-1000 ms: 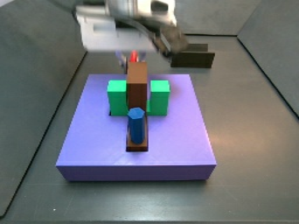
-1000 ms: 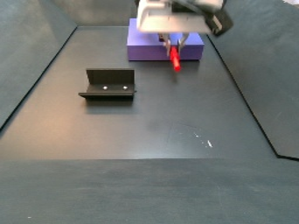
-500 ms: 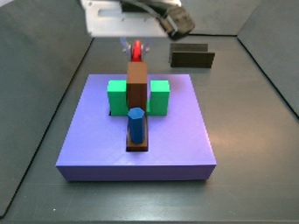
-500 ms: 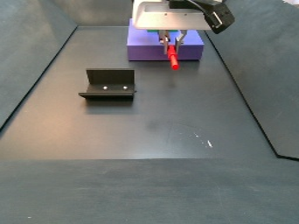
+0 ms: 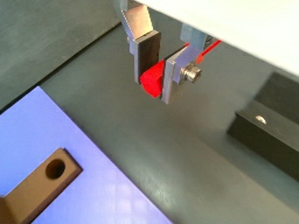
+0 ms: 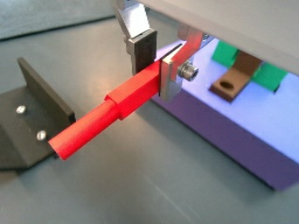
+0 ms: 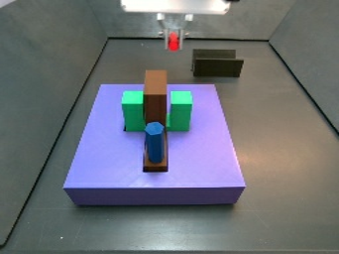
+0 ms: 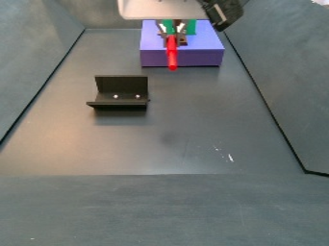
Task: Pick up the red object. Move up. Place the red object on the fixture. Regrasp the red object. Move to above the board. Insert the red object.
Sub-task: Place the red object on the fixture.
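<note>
Hand (image 6: 156, 63) pinches red object (image 6: 105, 116) at one end, carried in air beyond the board's (image 7: 199, 149) far edge, rest of the peg sticking out free. Looks rigid, light, smooth plastic; end grip probably lets it pivot. Board hole (image 6: 223, 87) in brown slab (image 7: 157, 99) empty; blue cylinder (image 7: 154, 141) seated in slab. Fixture (image 8: 119, 93) holds nothing.

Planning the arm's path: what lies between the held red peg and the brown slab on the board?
Nothing: in a side view the jaws of the gripper hold the red object above bare floor behind the board, short of the brown slab.
</note>
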Robot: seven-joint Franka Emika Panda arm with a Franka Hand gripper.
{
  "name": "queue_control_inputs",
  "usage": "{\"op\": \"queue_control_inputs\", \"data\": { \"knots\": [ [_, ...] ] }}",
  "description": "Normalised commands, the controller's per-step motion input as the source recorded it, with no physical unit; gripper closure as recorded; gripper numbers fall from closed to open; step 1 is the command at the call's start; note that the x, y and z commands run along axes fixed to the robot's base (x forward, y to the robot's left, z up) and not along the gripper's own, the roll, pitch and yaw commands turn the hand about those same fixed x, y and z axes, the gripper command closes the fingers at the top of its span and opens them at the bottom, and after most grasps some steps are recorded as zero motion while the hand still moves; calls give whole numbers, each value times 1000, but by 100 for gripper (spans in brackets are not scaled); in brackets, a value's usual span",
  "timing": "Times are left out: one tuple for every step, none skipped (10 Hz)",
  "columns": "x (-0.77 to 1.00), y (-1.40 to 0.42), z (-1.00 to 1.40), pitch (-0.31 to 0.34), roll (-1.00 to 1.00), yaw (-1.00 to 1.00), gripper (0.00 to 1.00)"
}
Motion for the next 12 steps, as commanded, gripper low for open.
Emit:
{"op": "queue_control_inputs", "data": {
  "knots": [
    [734, 23, 86, 6, -1000, -197, 100],
    [766, 37, 0, 0, -1000, -220, 100],
    [754, 80, 0, 0, -1000, -240, 100],
    [731, 117, 0, -54, -1000, -234, 100],
    [634, 177, 9, -134, -1000, -237, 100],
    [546, 223, 29, -189, -1000, -231, 100],
    [534, 277, 63, -209, -1000, -211, 100],
    [689, 329, 0, -149, -891, -151, 100],
    [789, 337, 0, -34, -786, -94, 100],
    [811, 380, 0, 0, -700, -46, 100],
    [789, 369, 0, 51, -463, 0, 100],
    [783, 280, -117, 106, -257, 66, 100]
  ]
}}
